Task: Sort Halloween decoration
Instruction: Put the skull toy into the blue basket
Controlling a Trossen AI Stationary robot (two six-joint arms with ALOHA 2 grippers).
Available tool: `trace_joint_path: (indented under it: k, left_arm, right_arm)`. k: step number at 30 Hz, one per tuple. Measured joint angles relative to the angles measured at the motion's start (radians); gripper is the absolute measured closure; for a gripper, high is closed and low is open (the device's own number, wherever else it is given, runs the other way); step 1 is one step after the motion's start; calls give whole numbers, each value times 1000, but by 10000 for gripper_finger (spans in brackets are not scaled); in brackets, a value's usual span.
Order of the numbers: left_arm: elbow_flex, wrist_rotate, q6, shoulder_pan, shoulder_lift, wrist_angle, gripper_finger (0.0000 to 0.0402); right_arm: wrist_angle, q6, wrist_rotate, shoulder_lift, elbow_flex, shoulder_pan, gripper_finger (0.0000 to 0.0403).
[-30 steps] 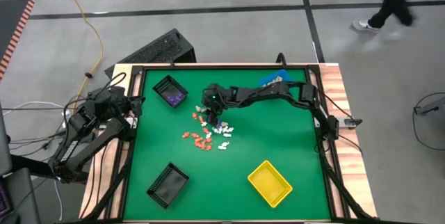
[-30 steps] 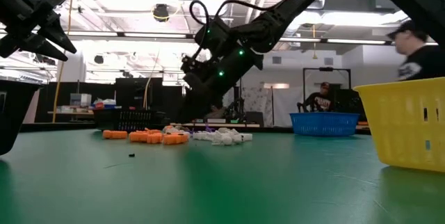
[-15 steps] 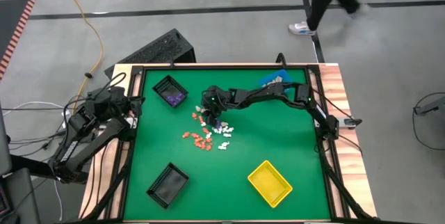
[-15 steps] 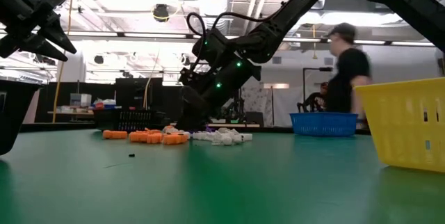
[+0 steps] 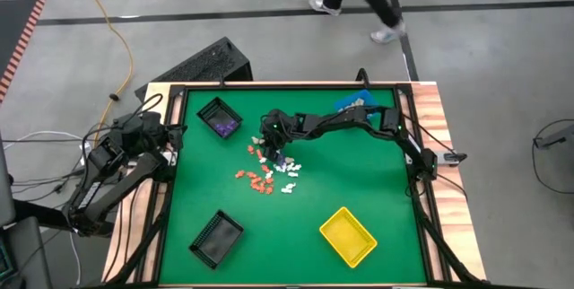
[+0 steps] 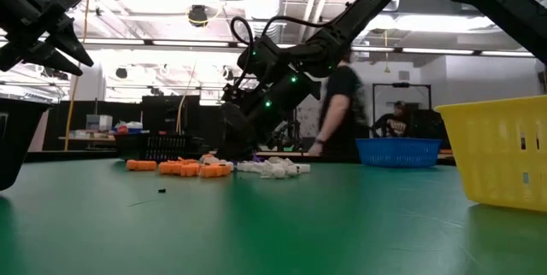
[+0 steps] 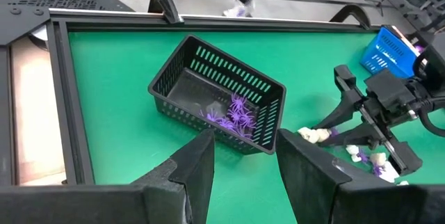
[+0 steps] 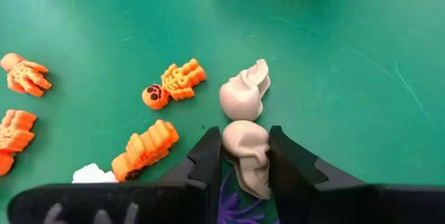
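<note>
The Halloween decoration is a loose pile (image 5: 269, 174) of tiny orange, white, purple and beige pieces lying on the green table (image 5: 359, 181). My right gripper (image 5: 276, 156) is down at the pile's far edge, reaching in from the table's right. In the right wrist view it is shut on a beige skull-like piece (image 8: 245, 156). A second beige piece (image 8: 243, 92) lies just beyond it, and orange skeletons (image 8: 174, 83) lie beside. My left gripper (image 7: 243, 161) hangs open over the table's left edge (image 5: 170, 141), holding nothing. My right gripper pinches the beige skull-like piece by its two sides (image 8: 236, 147) between its two fingers (image 8: 208, 158). The fingers slant down from the table's right side. The piece sits low on the green surface, its far end against the second beige piece.
A black bin (image 5: 220, 118) with purple pieces (image 7: 233, 116) stands at the far left. Another black bin (image 5: 216, 238) is near left, a yellow bin (image 5: 348, 235) near right, a blue bin (image 5: 352, 105) far right. A person (image 6: 338, 113) walks behind the table.
My right gripper has sunk a little toward the pile and now stays low at its far edge. Behind the table a person has walked across toward the left. My left arm has kept still.
</note>
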Motion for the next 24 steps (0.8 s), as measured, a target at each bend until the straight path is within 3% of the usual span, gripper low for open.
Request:
trace_joint_path:
  k: [13,19,24]
  left_arm:
    - [0,-5,-5,0,0,0,258]
    - [0,-9,-10,0,0,-2,258]
    - [0,-14,-12,0,0,-4,258]
  right_arm:
    - [-50,34,21,-136,-3,-37,278]
    - [-310,33,112,-243,-2,-72,277]
    - [-654,63,293,-327,-3,-120,277]
